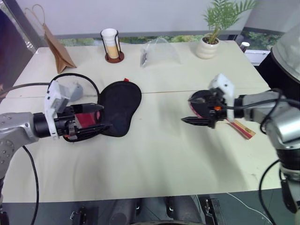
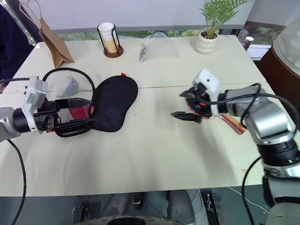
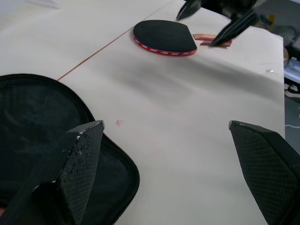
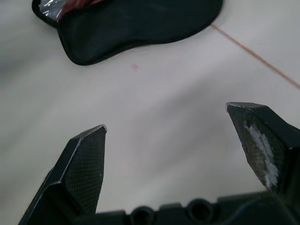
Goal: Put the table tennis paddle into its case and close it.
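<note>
Lying beneath right gripper [image 1: 191,109], paddle [image 3: 164,36], untouched

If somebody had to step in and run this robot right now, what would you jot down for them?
Left gripper: open, holding nothing, at the handle end of the case.
Right gripper: open, holding nothing, hovering over the table tennis paddle.
The case lies unzipped and spread open on the robot's left side of the table. The paddle lies flat, black face up, on the right side, well apart from the case.
Done: case opened.
Left: grasp the paddle, carry it over, slide it into the case, zip it shut.
</note>
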